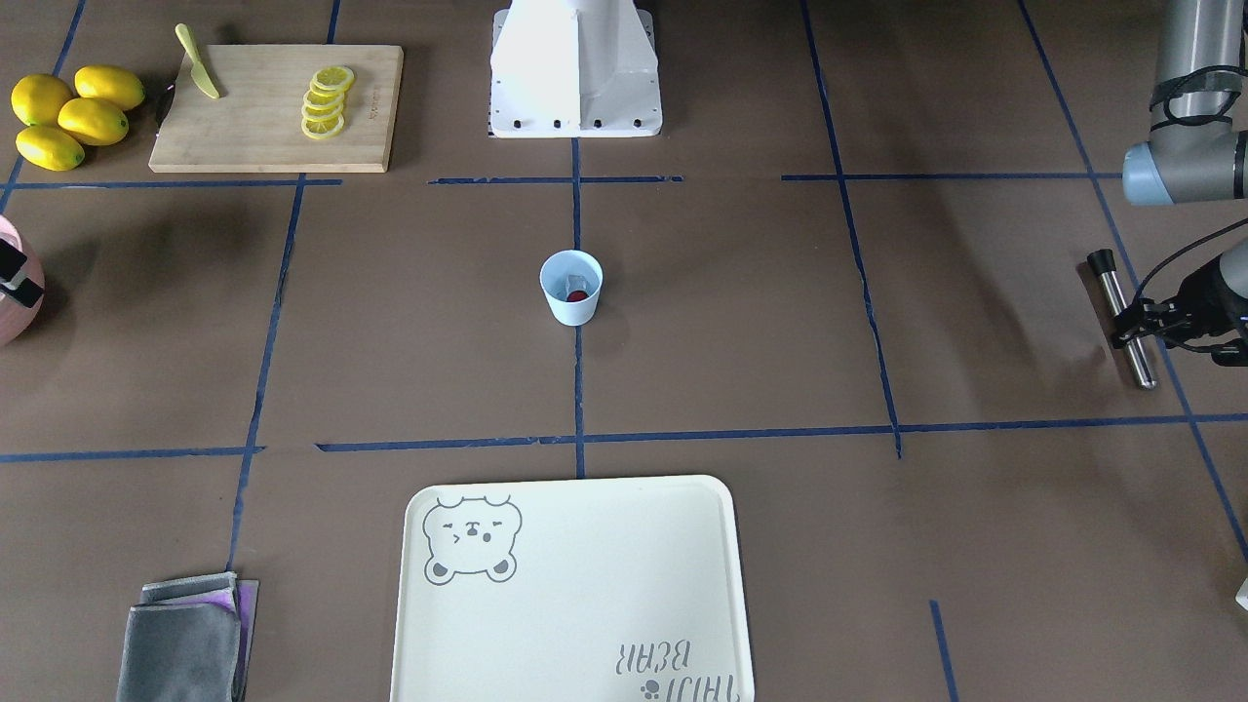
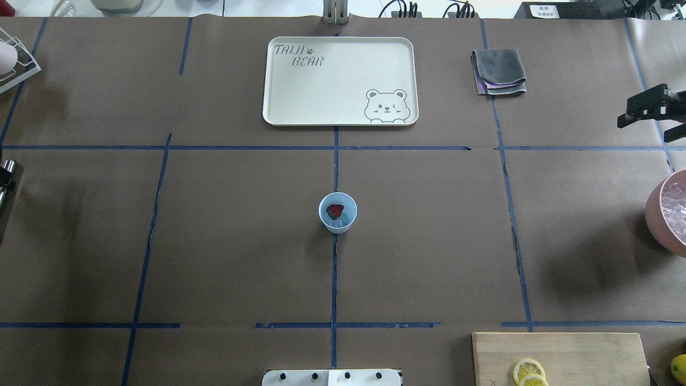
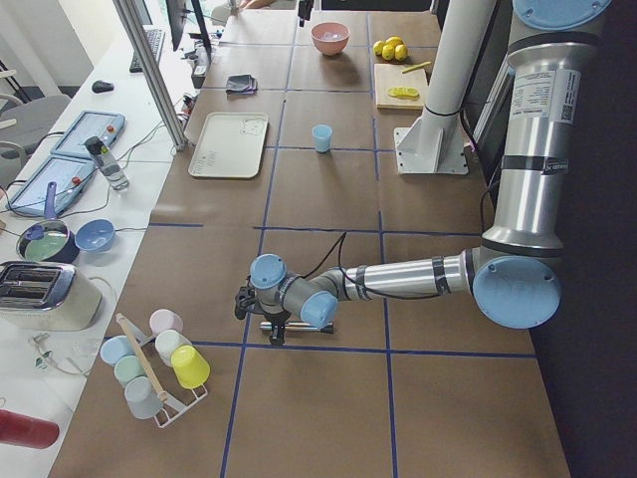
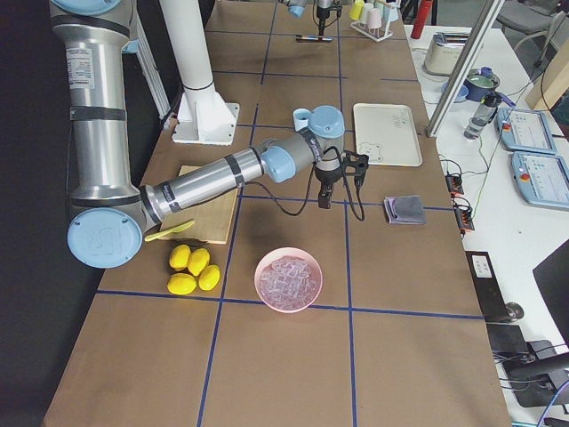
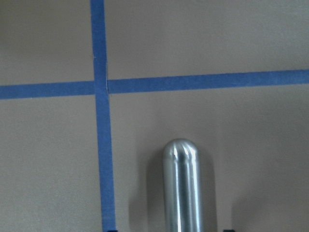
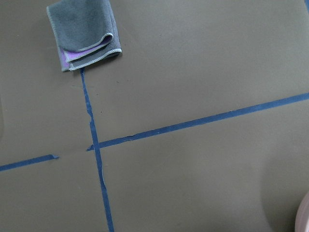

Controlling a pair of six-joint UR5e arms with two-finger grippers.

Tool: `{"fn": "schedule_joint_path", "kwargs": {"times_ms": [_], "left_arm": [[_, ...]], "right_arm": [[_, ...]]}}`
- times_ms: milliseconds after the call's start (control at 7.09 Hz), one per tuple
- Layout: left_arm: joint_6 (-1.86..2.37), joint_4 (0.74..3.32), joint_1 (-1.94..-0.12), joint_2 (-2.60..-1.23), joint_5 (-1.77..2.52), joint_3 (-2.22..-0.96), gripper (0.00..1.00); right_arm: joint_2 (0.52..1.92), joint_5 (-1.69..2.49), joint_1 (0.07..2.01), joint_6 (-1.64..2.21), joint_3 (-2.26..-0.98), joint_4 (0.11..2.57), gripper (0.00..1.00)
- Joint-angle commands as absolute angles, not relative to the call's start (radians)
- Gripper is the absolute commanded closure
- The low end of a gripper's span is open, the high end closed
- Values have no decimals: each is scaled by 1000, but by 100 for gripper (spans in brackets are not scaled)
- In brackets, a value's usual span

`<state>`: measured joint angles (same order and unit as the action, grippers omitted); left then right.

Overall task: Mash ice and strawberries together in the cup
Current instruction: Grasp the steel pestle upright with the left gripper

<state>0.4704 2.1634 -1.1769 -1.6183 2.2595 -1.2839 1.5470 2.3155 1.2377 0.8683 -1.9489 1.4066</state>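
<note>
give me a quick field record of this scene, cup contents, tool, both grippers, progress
cup: upright at the table's centre
contents: one strawberry and ice, both look whole
tool: steel muddler lying flat on the table, far from the cup
left gripper: open, fingers either side of the steel muddler, not clamped on it
right gripper: open, empty, above the table near the pink bowl
progress: mashing not started

Bright, even overhead light; soft shadows; glare on steel rod.
</note>
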Motion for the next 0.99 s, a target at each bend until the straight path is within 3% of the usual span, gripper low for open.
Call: {"fn": "schedule_joint_path", "kwargs": {"times_ms": [0, 423, 564, 705, 846], "left_arm": [[471, 2163, -1175, -1620, 2260, -1282, 43], [471, 2161, -1170, -1621, 2260, -1281, 53], [471, 2161, -1167, -1621, 2260, -1281, 63], [472, 2161, -1166, -1621, 2260, -1281, 88], [472, 2161, -1166, -1621, 2260, -1285, 100]], "right_arm": [[1549, 2316, 1238, 868, -1951, 1407, 0], [1549, 2316, 1239, 868, -1954, 1407, 0], [1551, 2318, 1241, 868, -1954, 1407, 0], [1551, 2325, 1246, 868, -1956, 1407, 0], [1551, 2333, 1253, 868, -1956, 1408, 0]]}}
